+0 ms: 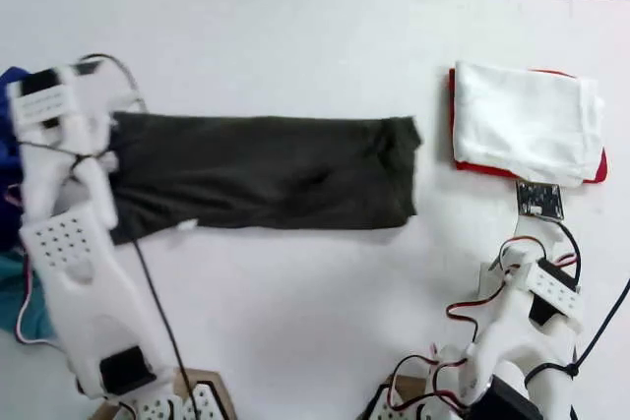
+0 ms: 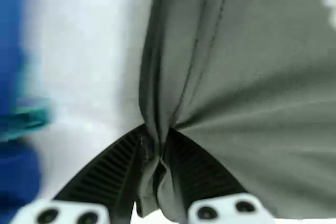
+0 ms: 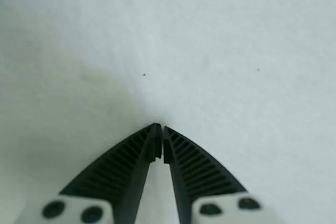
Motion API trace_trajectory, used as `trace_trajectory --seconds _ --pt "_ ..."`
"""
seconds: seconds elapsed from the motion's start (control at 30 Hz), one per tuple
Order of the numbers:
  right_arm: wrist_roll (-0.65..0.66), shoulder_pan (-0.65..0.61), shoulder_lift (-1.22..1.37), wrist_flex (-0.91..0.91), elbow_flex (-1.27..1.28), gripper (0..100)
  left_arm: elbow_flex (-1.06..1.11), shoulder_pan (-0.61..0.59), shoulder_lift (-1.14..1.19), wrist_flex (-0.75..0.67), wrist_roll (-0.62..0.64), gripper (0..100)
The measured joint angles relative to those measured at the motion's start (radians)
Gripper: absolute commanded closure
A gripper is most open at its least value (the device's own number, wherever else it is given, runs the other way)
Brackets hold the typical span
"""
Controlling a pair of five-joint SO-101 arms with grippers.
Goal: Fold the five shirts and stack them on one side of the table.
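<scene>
Currently five shirts: dark grey shirt (image 1: 266, 172) mid-table, long axis left–right; white shirt (image 1: 527, 120) folded atop red shirt (image 1: 454, 135), right side; blue shirt (image 1: 8, 145) and teal shirt (image 1: 15, 292) at left edge; left gripper (image 2: 157, 132) pinches grey hem; right gripper (image 3: 159, 140) closed, empty.

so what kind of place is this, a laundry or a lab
Most likely a robotics lab bench: a plain white table, two small arms with exposed wiring, a dark shirt pinched in the left gripper, and a folded white shirt on a red shirt.
</scene>
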Motion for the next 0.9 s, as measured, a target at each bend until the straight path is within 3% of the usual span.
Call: trace_trajectory --seconds 0.17,0.4,0.6,0.9 --pt "0.000 0.000 0.000 0.000 0.000 97.9 -0.104 -0.095 0.000 0.041 -0.034 97" --pt "0.000 0.000 0.000 0.000 0.000 97.9 -0.061 -0.063 -0.006 0.046 -0.037 97" --pt "0.000 0.000 0.000 0.000 0.000 97.9 0.173 0.100 -0.210 0.046 -0.006 97" --pt "0.000 0.000 0.000 0.000 0.000 97.9 0.318 0.488 -0.614 0.046 -0.006 97"
